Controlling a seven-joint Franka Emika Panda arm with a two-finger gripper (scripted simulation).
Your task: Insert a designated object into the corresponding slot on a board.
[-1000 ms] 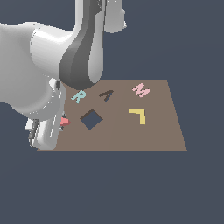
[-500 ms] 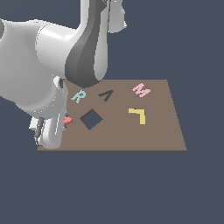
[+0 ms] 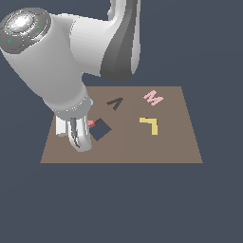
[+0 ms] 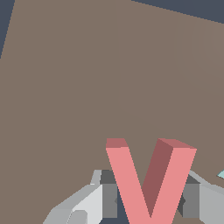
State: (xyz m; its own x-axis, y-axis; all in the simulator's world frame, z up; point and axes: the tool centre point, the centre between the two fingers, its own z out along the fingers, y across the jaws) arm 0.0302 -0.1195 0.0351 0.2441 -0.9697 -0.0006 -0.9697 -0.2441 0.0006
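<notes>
Wrist view: red V (image 4: 148, 183) clamped between hand (image 4: 146, 203) fingers, open end away from wrist.

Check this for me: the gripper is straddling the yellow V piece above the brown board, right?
Not quite: the V piece is red, not yellow, as the wrist view shows. It does sit between the gripper fingers above the brown board.

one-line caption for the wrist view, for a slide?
Wrist view: red V piece between the gripper fingers, low over the brown board.
</notes>
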